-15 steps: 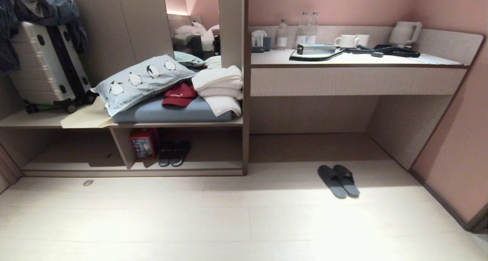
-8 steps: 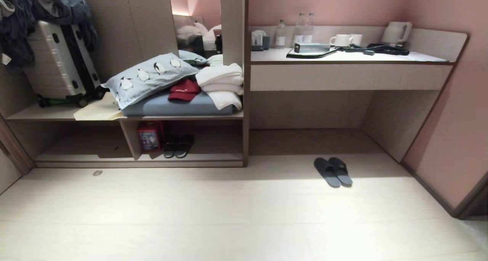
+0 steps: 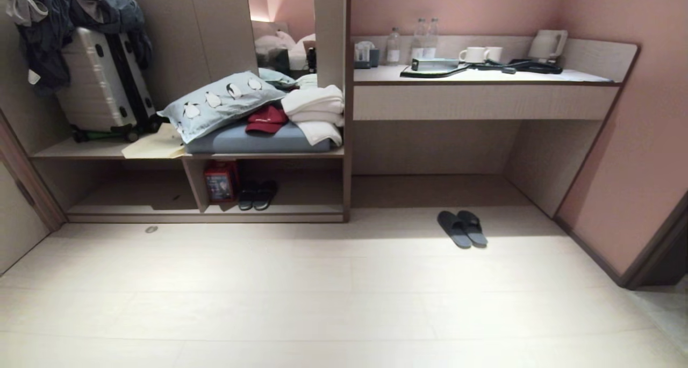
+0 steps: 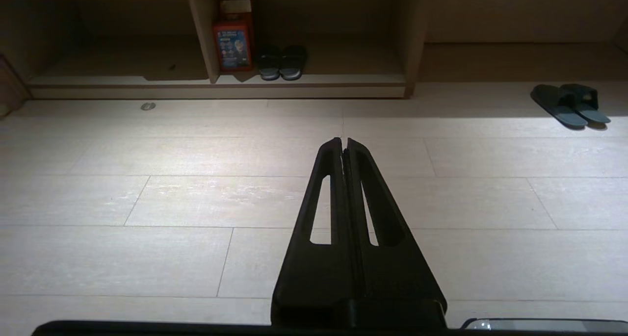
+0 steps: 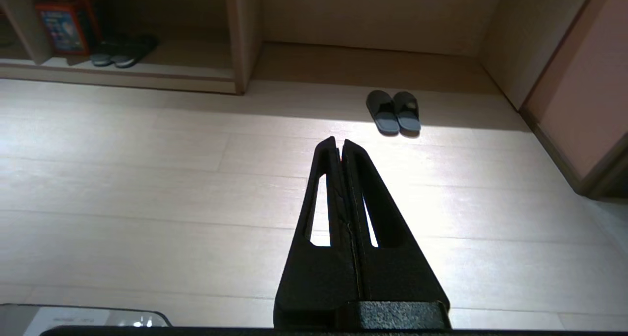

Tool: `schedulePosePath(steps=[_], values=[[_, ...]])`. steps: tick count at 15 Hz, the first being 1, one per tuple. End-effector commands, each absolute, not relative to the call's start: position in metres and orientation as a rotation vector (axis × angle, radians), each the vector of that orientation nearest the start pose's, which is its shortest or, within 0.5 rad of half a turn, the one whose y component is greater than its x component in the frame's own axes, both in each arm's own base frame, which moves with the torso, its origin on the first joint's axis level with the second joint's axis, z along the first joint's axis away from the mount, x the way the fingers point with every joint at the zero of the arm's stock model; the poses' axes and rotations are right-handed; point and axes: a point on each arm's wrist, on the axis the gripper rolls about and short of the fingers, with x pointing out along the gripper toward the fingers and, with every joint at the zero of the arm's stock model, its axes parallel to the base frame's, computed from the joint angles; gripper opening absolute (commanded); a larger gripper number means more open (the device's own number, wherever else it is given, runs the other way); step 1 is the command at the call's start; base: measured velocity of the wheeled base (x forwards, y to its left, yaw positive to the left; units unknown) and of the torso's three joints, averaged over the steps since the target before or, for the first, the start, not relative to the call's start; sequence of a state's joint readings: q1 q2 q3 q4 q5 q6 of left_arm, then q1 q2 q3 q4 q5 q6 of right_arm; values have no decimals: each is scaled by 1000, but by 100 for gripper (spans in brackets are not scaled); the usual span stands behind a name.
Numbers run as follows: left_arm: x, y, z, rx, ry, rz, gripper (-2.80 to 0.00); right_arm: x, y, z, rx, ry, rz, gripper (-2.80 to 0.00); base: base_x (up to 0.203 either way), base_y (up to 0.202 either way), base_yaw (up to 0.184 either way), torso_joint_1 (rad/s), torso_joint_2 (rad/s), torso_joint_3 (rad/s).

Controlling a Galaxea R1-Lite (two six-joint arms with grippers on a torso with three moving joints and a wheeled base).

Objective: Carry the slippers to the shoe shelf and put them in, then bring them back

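My pair of soft grey-blue backless slippers (image 3: pixel 463 229) lies side by side on the pale plank floor (image 3: pixel 301 298), just in front of the open recess under the white-topped table (image 3: pixel 484 77), soles down and touching each other. The low shoe shelf of pale wood-grain board with brown edges (image 3: pixel 204 211) sits well to their left, past an upright panel. Its right compartment holds a red box (image 3: pixel 220 181) against the divider and a black pair of slippers (image 3: pixel 257 195) just beside it.

Only my head view shows what lies above: a silver hard-shell suitcase (image 3: pixel 102 86) with dark clothes (image 3: pixel 48 19) draped on top, a penguin-print pillow (image 3: pixel 217 102), a red cap (image 3: pixel 266 120) and folded white towels (image 3: pixel 316 113) on the ledge over the shelf, plus bottles, mugs and a pale kettle (image 3: pixel 545 44) on the table. Neither of my arms appears there.

The wrist views alone show my hands. My left pincer (image 4: pixel 343 142) has its two black fingers pressed together, empty, above bare floor, pointing toward the shelf's right compartment. My right pincer (image 5: pixel 338 142) is likewise closed tight on nothing, aimed at the floor short of the grey-blue slippers, which lie well apart from its tips.
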State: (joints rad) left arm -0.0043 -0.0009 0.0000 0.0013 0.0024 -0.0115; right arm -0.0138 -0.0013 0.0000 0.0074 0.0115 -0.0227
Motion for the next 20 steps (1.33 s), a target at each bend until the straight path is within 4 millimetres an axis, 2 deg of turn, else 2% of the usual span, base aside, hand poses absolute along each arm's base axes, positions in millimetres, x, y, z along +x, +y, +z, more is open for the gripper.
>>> schedulePosePath(steps=[1, 15, 20], values=[[-23, 0, 75, -12, 3, -2, -280, -23, 1, 74, -23, 8, -1, -280, -198, 0, -3, 2, -2, -2], [-23, 0, 75, -11, 3, -2, -280, -23, 1, 74, -23, 6, -1, -280, -195, 0, 1, 1, 2, 2], [-23, 0, 75, -9, 5, -3, -280, -23, 1, 74, -23, 7, -1, -280, -26, 0, 0, 0, 0, 0]])
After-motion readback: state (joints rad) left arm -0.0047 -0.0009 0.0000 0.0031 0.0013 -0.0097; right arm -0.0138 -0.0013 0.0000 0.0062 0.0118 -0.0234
